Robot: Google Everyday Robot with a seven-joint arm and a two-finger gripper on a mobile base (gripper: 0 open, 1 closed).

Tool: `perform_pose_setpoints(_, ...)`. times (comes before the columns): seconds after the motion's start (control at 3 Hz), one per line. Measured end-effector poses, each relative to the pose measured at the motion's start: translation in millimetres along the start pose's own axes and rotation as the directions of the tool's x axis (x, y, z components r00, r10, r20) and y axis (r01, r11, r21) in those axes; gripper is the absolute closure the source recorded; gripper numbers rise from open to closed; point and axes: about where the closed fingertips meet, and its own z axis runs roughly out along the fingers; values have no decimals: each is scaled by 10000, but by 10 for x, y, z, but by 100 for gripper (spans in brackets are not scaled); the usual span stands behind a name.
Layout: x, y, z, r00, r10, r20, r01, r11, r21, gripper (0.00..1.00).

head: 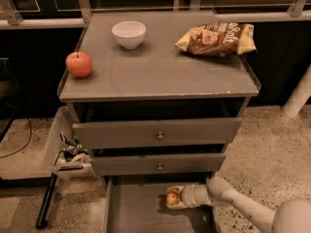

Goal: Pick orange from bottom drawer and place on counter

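Low in the bottom drawer (138, 212), the gripper (176, 198), jaws clamped on the orange (171, 198), should back out beneath the middle drawer (194, 163) before lifting.

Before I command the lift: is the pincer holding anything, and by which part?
Yes, the orange, by its sides. The pincer is right at the orange inside the bottom drawer, with its jaws closed around it.

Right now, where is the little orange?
The orange is low in the camera view, in the open bottom drawer, at the tip of the end effector reaching in from the right.
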Motion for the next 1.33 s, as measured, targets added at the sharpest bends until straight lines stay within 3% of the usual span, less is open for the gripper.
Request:
perform_pose_setpoints(0.67,-768,118,-973,9967,-791,176,790,9969,38,100)
perform_pose_setpoints(1.0,-1215,-101,-1674,9878,-1557,5,1556,9872,356,100)
perform_pose_setpoints(1.33,-1233,-86,-1661,9870,-1605,-10,1604,9865,328,100)
